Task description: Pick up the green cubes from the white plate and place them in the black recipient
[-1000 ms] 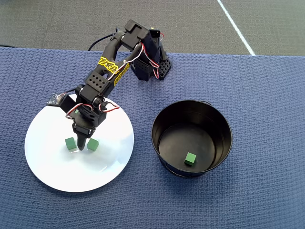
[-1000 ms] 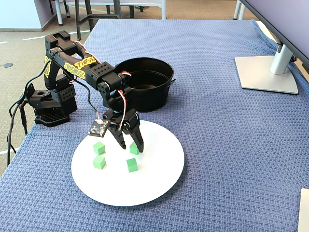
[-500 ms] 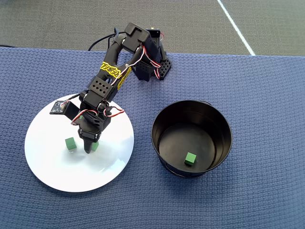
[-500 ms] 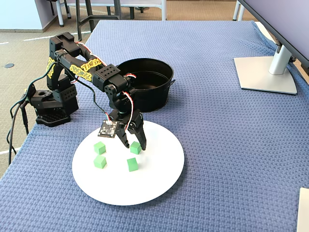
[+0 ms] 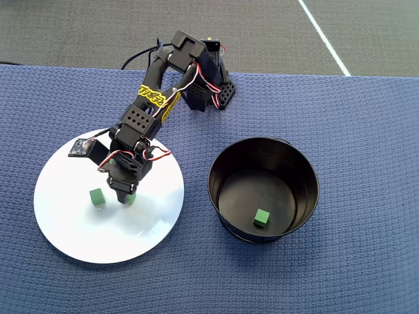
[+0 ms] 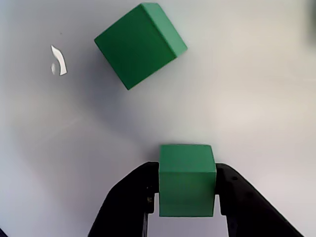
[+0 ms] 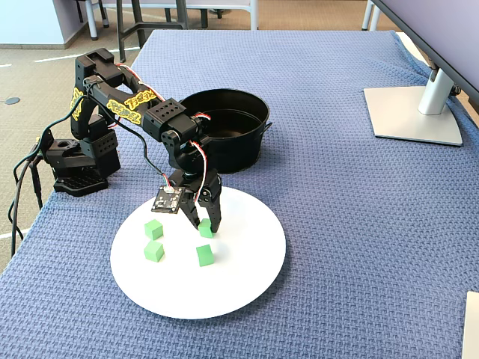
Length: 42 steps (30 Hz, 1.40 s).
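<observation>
Sits squarely between the fingertips in the wrist view: one green cube (image 6: pixel 187 180), no long axis, faces flush against both jaws. Gripper (image 7: pixel 207 224) now clamped on it, narrower than a second ago, low over the white plate (image 7: pixel 247 277), perhaps touching. Another cube (image 6: pixel 140 43) lies rotated nearby. Black recipient (image 5: pixel 263 190) holds one.

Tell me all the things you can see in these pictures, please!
green cubes: five; three loose on the white plate, one between the gripper's fingers, one in the black pot
white plate: one, white, on the blue cloth, in front of the pot in the fixed view
black pot: one, glossy black, beside the plate
blue cloth: one, covers the table
monitor stand: one, silver, right in the fixed view
arm: one, black, yellow labels
gripper: one, black, shut on a cube
</observation>
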Each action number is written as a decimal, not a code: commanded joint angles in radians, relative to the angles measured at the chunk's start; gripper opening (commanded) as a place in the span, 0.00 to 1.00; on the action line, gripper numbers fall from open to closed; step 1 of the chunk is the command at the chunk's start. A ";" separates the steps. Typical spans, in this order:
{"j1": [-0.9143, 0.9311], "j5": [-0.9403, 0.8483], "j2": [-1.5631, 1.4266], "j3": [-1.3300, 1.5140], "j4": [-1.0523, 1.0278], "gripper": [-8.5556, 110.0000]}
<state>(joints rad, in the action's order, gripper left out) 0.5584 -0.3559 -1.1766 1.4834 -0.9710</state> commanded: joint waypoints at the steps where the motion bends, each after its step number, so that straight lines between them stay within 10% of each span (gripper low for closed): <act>1: 0.023 0.058 -0.146 -0.005 -0.012 0.07; 8: 0.057 0.242 -0.554 0.103 -0.110 0.07; 17: -0.411 0.472 -1.032 0.244 -0.298 0.07; 33: -0.891 0.545 -0.905 0.526 0.048 0.07; 37: -0.923 0.462 -0.939 0.489 -0.026 0.32; 42: -0.874 0.453 -0.997 0.410 -0.123 0.31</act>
<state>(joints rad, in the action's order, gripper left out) -0.3497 0.1181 -2.1123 1.9880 -1.0354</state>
